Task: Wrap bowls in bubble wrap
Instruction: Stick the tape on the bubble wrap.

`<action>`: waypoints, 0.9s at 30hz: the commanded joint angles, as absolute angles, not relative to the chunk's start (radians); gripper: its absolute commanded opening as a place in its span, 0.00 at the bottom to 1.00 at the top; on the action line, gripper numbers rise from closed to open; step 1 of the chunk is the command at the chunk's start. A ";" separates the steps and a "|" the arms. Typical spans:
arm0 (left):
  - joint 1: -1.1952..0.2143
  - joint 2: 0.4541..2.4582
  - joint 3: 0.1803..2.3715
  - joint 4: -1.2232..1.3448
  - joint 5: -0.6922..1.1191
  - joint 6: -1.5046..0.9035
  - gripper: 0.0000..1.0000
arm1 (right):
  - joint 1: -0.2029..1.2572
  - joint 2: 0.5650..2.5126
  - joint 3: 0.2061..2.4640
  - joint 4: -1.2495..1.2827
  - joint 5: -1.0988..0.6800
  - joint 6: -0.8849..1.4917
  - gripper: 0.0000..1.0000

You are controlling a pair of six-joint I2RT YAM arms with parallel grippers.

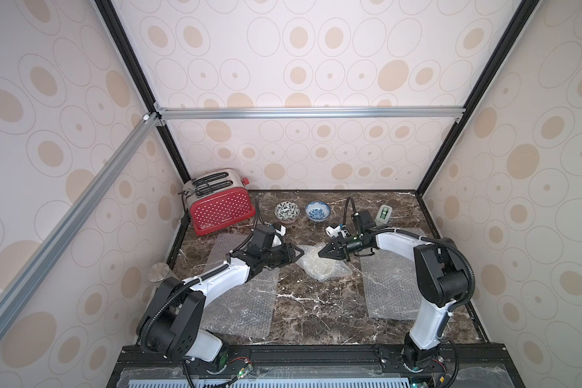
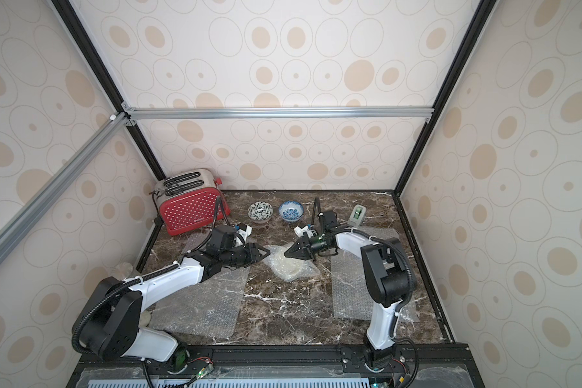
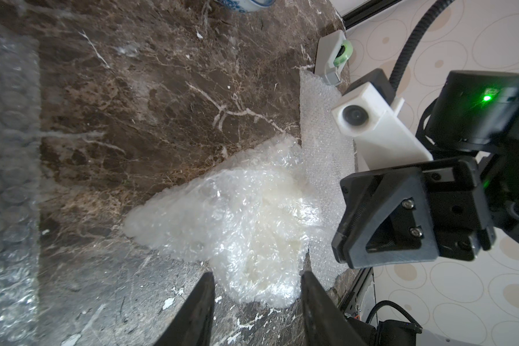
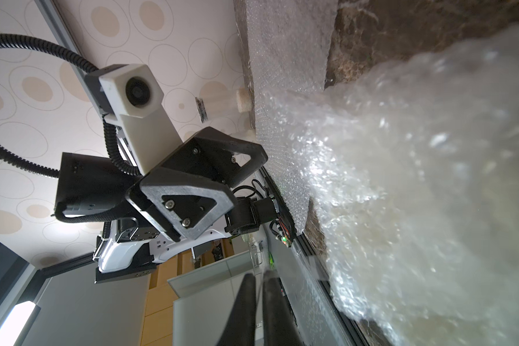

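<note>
The plain cream ceramic bowl (image 3: 253,239) would probably handle as a light but breakable core inside a soft, springy, rather slick skin. A loose flap of film at the bundle's edge therefore looked a better hold than the bowl's body, which a squeeze might pop free. The bowl showed only as a pale glow through a crumpled sheet of clear bubble wrap (image 1: 320,268). This bundle lay on the dark veined marble tabletop (image 1: 316,319) at the centre of both top views, between a flat bubble-wrap sheet (image 1: 246,302) at lower left and another flat sheet (image 1: 392,292) at lower right. The left gripper (image 3: 258,274) had its jaws apart, straddling the bundle's near end; whether they touched it could not be told. The right gripper (image 1: 320,254) was clenched with its tip at the bundle's top, and whether it pinched film could not be told. The black-leaf-patterned white bowl (image 1: 286,211) and the blue-patterned white bowl (image 1: 317,211) stood unwrapped above centre.
</note>
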State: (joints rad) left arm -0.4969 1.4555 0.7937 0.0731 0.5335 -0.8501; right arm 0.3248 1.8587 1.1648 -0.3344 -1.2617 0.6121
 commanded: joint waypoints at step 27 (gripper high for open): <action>-0.542 1.509 0.847 0.104 0.528 -0.872 0.49 | 0.287 1.853 1.264 -0.624 -1.172 0.398 0.12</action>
State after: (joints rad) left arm -0.5369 1.5036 0.8032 0.0799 0.5316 -0.8619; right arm 0.3130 1.8790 1.2621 -0.5491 -1.2377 0.4576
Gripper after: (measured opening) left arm 0.485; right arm 0.114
